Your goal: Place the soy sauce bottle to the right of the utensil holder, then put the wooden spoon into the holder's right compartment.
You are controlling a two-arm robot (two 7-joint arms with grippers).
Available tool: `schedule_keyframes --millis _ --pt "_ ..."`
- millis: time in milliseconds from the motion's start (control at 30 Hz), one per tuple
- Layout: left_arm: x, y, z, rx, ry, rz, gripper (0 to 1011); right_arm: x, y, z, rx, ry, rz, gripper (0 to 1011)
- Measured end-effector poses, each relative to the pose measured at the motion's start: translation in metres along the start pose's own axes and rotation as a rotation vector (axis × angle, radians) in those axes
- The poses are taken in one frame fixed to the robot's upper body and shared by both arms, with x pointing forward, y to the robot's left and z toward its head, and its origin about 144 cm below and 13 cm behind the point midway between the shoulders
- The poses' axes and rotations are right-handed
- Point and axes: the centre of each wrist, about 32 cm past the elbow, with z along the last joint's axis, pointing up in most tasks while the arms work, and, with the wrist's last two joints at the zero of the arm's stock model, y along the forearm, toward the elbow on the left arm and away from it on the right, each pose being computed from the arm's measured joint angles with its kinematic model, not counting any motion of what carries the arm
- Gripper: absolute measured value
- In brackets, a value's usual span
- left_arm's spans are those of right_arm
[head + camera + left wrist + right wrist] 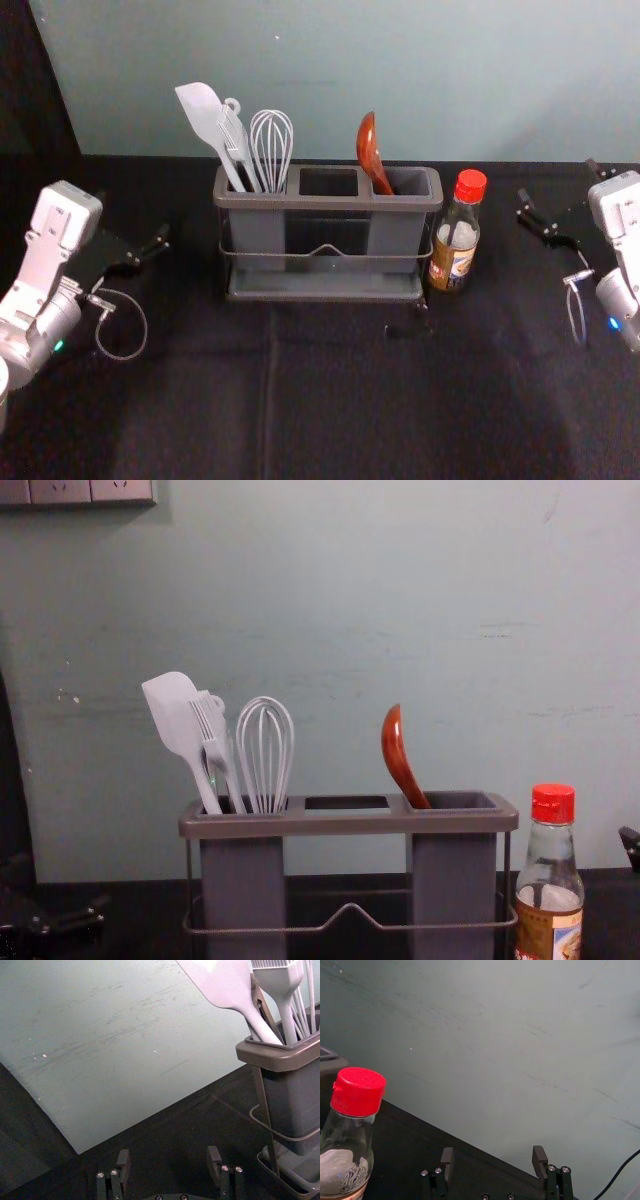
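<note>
Nearest, in front of the utensil holder (330, 203), see dark cloth (330, 400). Out to the holder's left, well apart from it, find the left gripper (168, 1157), with fingers spread and nothing between them. Well out to the holder's right, find the right gripper (493, 1155), likewise spread and gripping nothing. Just beside the holder's right end, note the soy sauce bottle (460, 235), upright under a red cap (470, 186); cannot tell whether touching or barely short of it. In the holder's right compartment (453, 880), note the wooden spoon (368, 145), bowl up and leaning toward the holder's middle. At the holder's left end, find a white spatula (172, 715) and a whisk (272, 140); behind the holder, a wall (300, 60). Judge both placements done, with only a clean retreat left. For that, draw the right gripper outward first, away from bottle and holder, before any turn or drop. Ease the left gripper away too, wide of the overhanging spatula. Leave both sets of fingers apart. Avoid nudging the holder, for fear of upsetting the bottle or shifting the spoon.
</note>
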Motion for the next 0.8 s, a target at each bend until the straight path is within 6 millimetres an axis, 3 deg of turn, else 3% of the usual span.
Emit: schedule_keyframes --millis 800 --pt "0.0 0.0 0.0 0.0 0.0 0.0 1005 0.0 0.0 0.0 0.0 0.0 0.002 1004"
